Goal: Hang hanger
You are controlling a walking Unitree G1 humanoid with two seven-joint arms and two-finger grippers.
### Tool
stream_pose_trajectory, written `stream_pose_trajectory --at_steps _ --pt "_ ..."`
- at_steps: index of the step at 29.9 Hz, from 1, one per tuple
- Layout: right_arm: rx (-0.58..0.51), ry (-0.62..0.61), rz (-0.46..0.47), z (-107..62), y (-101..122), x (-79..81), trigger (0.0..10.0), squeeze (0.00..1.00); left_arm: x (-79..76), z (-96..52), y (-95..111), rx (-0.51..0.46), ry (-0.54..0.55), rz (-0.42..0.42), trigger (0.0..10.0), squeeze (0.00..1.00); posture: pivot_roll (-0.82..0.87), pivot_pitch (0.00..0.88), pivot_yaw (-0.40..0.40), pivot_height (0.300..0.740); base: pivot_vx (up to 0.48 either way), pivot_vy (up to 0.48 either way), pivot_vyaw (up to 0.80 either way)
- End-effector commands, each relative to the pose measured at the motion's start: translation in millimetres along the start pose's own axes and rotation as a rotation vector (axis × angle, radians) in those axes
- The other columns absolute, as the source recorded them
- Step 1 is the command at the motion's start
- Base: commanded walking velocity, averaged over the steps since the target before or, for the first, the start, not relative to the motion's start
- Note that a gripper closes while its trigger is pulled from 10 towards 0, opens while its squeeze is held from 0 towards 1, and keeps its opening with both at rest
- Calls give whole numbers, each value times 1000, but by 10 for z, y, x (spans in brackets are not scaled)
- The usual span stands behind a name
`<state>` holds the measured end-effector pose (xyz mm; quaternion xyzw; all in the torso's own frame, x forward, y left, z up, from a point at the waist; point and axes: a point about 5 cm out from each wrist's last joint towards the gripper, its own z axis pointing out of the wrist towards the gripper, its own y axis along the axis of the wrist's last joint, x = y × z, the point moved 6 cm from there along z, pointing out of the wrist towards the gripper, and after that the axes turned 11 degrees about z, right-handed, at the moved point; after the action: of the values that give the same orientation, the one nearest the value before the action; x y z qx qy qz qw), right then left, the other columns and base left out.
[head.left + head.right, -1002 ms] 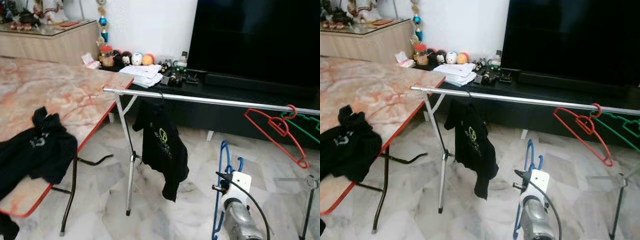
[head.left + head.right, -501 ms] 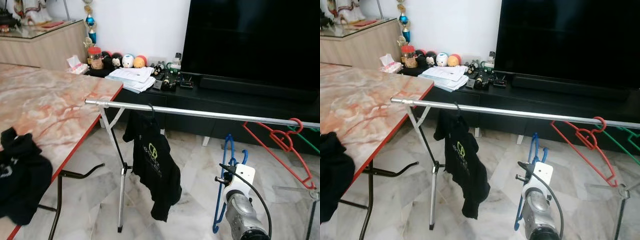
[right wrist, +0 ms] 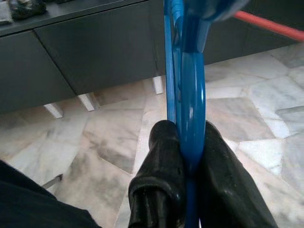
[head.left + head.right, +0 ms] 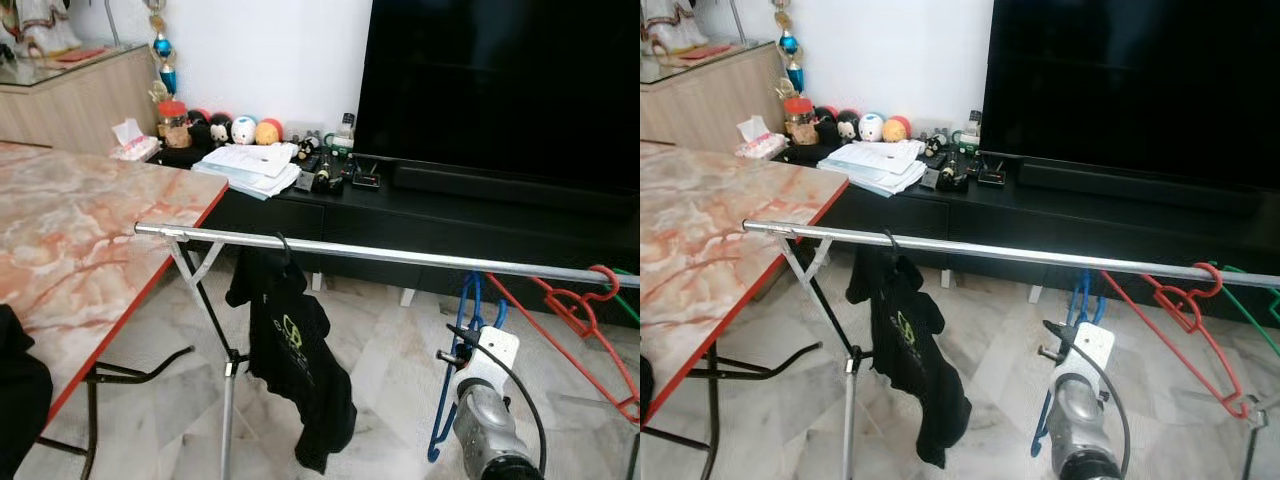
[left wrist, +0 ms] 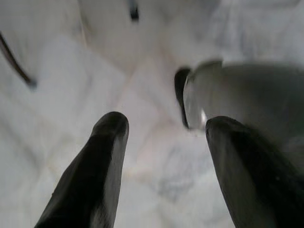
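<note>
Below the long silver rail, the right arm reaches up and forward from the bottom of the head views. Its right pincer is pressed tight on a blue hanger, one black finger on each side of the blue plastic. The hanger points up toward the rail. Its top looks close to the rail, but you cannot tell if the hook is over it. The rest of the hanger hangs down beside the silver wrist, above the marble floor.

A black shirt hangs from the rail near its left end. A red hanger hangs on the rail far to the right, with a bit of a green hanger just past it. The rail stands on thin metal legs.

Off to the left is the counter with a pink marble top and a red edge. Behind the rail is a low black cabinet with a big dark TV, some papers and small round toys on it.

The left pincer points down at the floor. Its two black fingers are spread apart, with nothing between them.
</note>
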<state>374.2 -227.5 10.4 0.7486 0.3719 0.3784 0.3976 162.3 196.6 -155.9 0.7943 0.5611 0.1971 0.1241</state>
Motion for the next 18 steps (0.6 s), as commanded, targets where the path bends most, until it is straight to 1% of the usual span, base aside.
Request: stream_pose_trajectory --at_steps 1,3,4,7,8,9,13,14,15,16,17,18 --pt "-52 -11 8 46 207 20 10000 0 -8 -16 -105 26 -11 18 10000 0 98 2 -17 740 0 0 0" --pt "-58 -13 6 57 250 27 10000 0 11 -21 -127 28 -9 18 10000 0 103 0 -16 740 0 0 0" --pt "-69 -2 -18 69 301 63 10000 0 35 -26 -143 30 -4 18 10000 0 103 0 -16 740 0 0 0" --pt "-91 21 -44 73 358 111 10000 0 64 -31 -151 28 4 13 10000 0 102 0 -18 740 0 0 0" --pt "-79 46 -103 58 289 151 10000 0 76 -34 -158 26 4 15 10000 0 102 0 -18 740 0 0 0" --pt "-70 67 -127 38 221 171 10000 0 79 -36 -163 26 3 21 10000 0 103 0 -19 740 0 0 0" --pt "-69 158 -171 -54 27 214 10000 0 101 -43 -193 31 7 27 10000 0 107 0 -23 740 0 0 0" --pt "-69 187 -191 -118 -89 165 10000 0 129 -52 -219 35 11 28 10000 0 101 0 -22 740 0 0 0" --pt "-68 189 -195 -143 -134 127 10000 0 144 -56 -233 37 13 30 10000 0 101 0 -22 740 0 0 0" --pt "-61 183 -199 -191 -221 26 10000 0 169 -65 -263 40 16 29 10000 0 90 0 -21 740 0 0 0" --pt "-56 178 -203 -226 -279 -43 10000 0 186 -72 -283 42 18 28 10000 0 90 0 -21 740 0 0 0" --pt "-55 174 -225 -307 -377 -176 10000 0 218 -85 -322 47 22 28 10000 0 84 0 -20 740 0 0 0"
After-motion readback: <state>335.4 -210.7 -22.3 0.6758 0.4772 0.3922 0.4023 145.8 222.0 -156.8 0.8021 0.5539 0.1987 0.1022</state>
